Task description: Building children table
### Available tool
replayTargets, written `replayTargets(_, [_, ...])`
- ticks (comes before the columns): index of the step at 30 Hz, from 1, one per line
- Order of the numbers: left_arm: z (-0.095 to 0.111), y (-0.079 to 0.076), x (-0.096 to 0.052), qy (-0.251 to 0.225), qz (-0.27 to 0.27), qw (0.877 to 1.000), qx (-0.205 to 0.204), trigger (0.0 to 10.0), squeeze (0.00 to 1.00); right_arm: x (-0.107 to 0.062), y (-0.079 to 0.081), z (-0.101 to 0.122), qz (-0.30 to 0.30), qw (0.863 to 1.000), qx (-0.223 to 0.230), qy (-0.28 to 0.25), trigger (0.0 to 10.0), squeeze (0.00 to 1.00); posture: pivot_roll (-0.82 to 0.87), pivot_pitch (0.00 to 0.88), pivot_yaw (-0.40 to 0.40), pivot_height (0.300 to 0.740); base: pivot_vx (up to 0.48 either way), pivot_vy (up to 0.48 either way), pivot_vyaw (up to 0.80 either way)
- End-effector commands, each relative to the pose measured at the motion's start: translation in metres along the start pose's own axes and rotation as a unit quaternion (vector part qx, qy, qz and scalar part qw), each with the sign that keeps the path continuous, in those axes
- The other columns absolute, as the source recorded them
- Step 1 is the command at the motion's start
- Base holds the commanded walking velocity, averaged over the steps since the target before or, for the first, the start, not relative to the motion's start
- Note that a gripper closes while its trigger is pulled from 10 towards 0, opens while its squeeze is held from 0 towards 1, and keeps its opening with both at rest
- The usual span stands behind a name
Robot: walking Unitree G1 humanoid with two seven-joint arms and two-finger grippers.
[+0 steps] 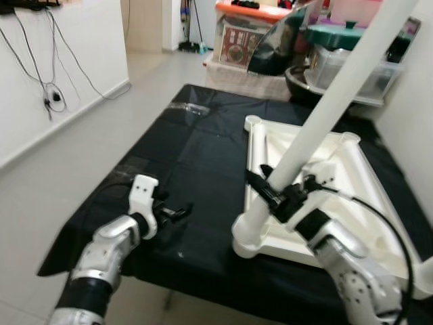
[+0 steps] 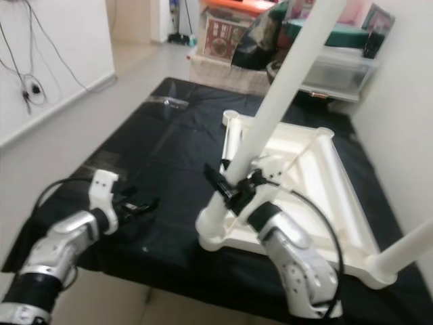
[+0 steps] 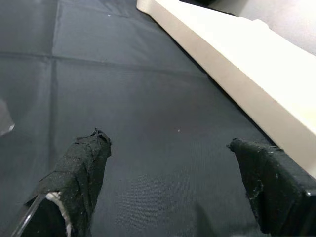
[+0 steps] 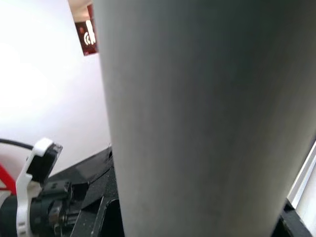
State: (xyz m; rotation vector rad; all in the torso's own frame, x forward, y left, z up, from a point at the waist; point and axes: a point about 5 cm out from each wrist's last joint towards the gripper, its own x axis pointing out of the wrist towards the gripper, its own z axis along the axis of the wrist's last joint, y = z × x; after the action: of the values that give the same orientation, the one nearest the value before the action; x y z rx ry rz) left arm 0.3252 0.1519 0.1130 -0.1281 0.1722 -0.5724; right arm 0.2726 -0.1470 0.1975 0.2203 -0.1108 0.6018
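Black-draped table (image 1: 203, 156) under white upturned tabletop (image 1: 338, 196).

A pale tiled floor (image 1: 88, 135) runs along a white wall (image 1: 74, 40) where black cables (image 1: 47, 88) hang. A black cloth (image 1: 183, 156) covers the worktop. Beyond its far edge stand clear storage boxes (image 1: 352, 71), one with an orange lid (image 1: 250, 11).
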Motion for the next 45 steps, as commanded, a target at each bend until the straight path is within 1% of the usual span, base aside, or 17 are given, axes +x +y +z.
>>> replayTargets(1, [-0.003, -0.002, 0.001, 0.005, -0.001, 1.0, 0.002, 10.0, 0.0, -0.001, -0.003, 0.002, 0.001, 1.0, -0.022, 0.004, 0.0, 0.0, 0.15, 0.0, -0.116, 0.74, 0.0, 0.0, 0.0])
replayTargets(2, [-0.003, -0.002, 0.001, 0.005, -0.001, 1.0, 0.002, 10.0, 0.0, -0.001, -0.003, 0.002, 0.001, 1.0, -0.022, 0.004, 0.0, 0.0, 0.15, 0.0, -0.116, 0.74, 0.0, 0.0, 0.0])
replayTargets(3, [-0.004, -0.002, 0.001, 0.007, 0.0, 1.0, 0.002, 10.0, 0.0, 0.001, -0.003, 0.001, 0.017, 0.999, -0.046, 0.019, 0.0, 0.0, 0.15, 0.0, -0.12, 0.74, 0.0, 0.0, 0.0])
replayTargets(4, [-0.004, -0.002, 0.001, 0.007, 0.0, 1.0, 0.002, 10.0, 0.0, 0.001, -0.003, 0.001, 0.017, 0.999, -0.046, 0.019, 0.0, 0.0, 0.15, 0.0, -0.12, 0.74, 0.0, 0.0, 0.0])
replayTargets(6, [-0.005, -0.002, 0.001, 0.008, 0.002, 1.0, 0.002, 10.0, 0.0, 0.005, -0.004, -0.004, 0.046, 0.994, -0.09, 0.049, 0.0, 0.0, 0.16, 0.0, -0.129, 0.74, 0.0, 0.0, 0.0])
replayTargets(7, [-0.005, -0.002, 0.001, 0.008, 0.002, 1.0, 0.002, 10.0, 0.0, 0.006, -0.004, -0.006, 0.054, 0.992, -0.102, 0.058, 0.0, 0.0, 0.16, 0.0, -0.129, 0.74, 0.0, 0.0, 0.0])
replayTargets(9, [-0.005, -0.002, 0.001, 0.008, 0.002, 1.0, 0.002, 10.0, 0.0, 0.006, -0.005, -0.007, 0.057, 0.991, -0.108, 0.061, 0.0, 0.0, 0.16, 0.0, -0.129, 0.74, 0.0, 0.0, 0.0])
replayTargets(12, [-0.007, -0.003, -0.001, 0.008, 0.003, 1.0, 0.002, 10.0, 0.0, 0.006, -0.004, -0.012, 0.089, 0.985, -0.122, 0.085, 0.0, 0.0, 0.17, 0.0, -0.136, 0.74, 0.0, 0.0, 0.0])
replayTargets(15, [-0.008, -0.003, -0.001, 0.009, 0.004, 1.0, 0.002, 10.0, 0.0, 0.005, -0.003, -0.012, 0.094, 0.984, -0.123, 0.089, 0.0, 0.0, 0.17, 0.0, -0.136, 0.74, 0.0, 0.0, 0.0])
replayTargets(21, [-0.01, -0.003, -0.001, 0.011, 0.005, 1.0, 0.001, 10.0, 0.0, 0.002, 0.004, -0.018, 0.116, 0.98, -0.13, 0.1, 0.0, 0.0, 0.16, 0.0, -0.133, 0.74, 0.0, 0.0, 0.0])
replayTargets(27, [-0.01, -0.002, 0.001, 0.015, 0.005, 1.0, 0.001, 10.0, 0.0, -0.001, 0.02, -0.027, 0.144, 0.975, -0.131, 0.103, 0.0, 0.0, 0.15, 0.0, -0.124, 0.74, 0.0, 0.0, 0.0])
replayTargets(29, [-0.01, -0.002, 0.001, 0.016, 0.005, 1.0, 0.001, 10.0, 0.0, -0.001, 0.021, -0.03, 0.147, 0.975, -0.132, 0.105, 0.0, 0.0, 0.15, 0.0, -0.124, 0.74, 0.0, 0.0, 0.0])
replayTargets(31, [-0.01, -0.003, 0.003, 0.015, 0.003, 1.0, 0.0, 10.0, 0.0, 0.0, 0.024, -0.039, 0.154, 0.973, -0.128, 0.115, 0.0, 0.0, 0.15, 0.0, -0.125, 0.74, 0.0, 0.0, 0.0])
replayTargets(34, [-0.01, -0.004, 0.003, 0.015, 0.003, 1.0, 0.0, 10.0, 0.0, 0.001, 0.024, -0.041, 0.155, 0.973, -0.126, 0.118, 0.0, 0.0, 0.15, 0.0, -0.125, 0.74, 0.0, 0.0, 0.0])
replayTargets(38, [-0.011, -0.004, 0.003, 0.016, 0.003, 1.0, 0.0, 10.0, 0.0, 0.003, 0.019, -0.048, 0.151, 0.971, -0.13, 0.131, 0.0, 0.0, 0.16, 0.0, -0.128, 0.74, 0.0, 0.0, 0.0])
replayTargets(44, [-0.012, -0.003, 0.002, 0.016, 0.005, 1.0, -0.001, 10.0, 0.0, 0.005, 0.017, -0.048, 0.157, 0.968, -0.137, 0.138, 0.0, 0.0, 0.16, 0.0, -0.135, 0.74, 0.0, 0.0, 0.0])
replayTargets(45, [-0.012, -0.003, 0.002, 0.016, 0.005, 1.0, -0.002, 10.0, 0.0, 0.006, 0.017, -0.047, 0.16, 0.969, -0.126, 0.138, 0.0, 0.0, 0.16, 0.0, -0.135, 0.74, 0.0, 0.0, 0.0])
